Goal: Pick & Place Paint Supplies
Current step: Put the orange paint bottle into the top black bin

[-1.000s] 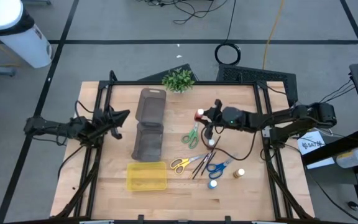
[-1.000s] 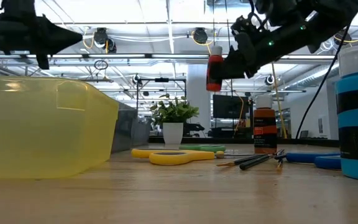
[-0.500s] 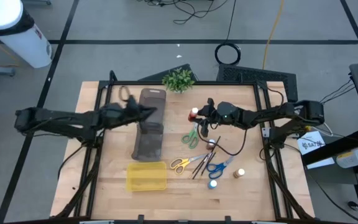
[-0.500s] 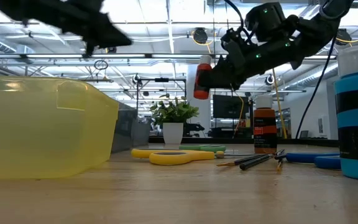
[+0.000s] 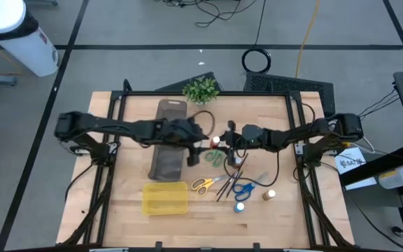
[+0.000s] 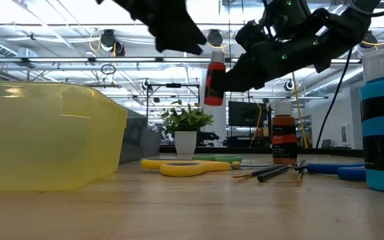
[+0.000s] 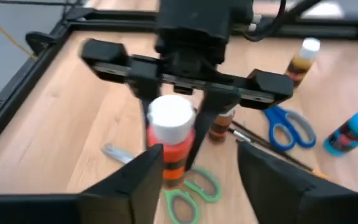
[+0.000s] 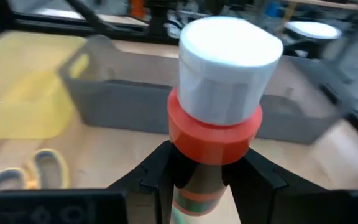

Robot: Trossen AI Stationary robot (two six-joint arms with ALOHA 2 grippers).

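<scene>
Orange paint bottle (image 6: 213, 81), white cap: held upright above bench (image 5: 131, 196) centre, clamped in jaws of right gripper (image 5: 224, 142). Left gripper (image 7: 194, 180): jaws parted, one finger touching or nearly touching bottle side, directly facing it. Green scissors (image 5: 214, 158): flat on bench beneath. Yellow scissors (image 5: 203, 185), blue scissors (image 5: 243, 188), brushes (image 5: 228, 183), blue bottle (image 5: 239, 207): nearer front edge. Grey organiser tray (image 5: 168, 140): left of bottle, under left arm.

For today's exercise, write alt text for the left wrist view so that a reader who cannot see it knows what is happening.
The right gripper holds a red paint bottle with a white cap above the wooden table, facing the left gripper's open dark fingers. Beneath lie green scissors, blue scissors and more bottles.
</scene>
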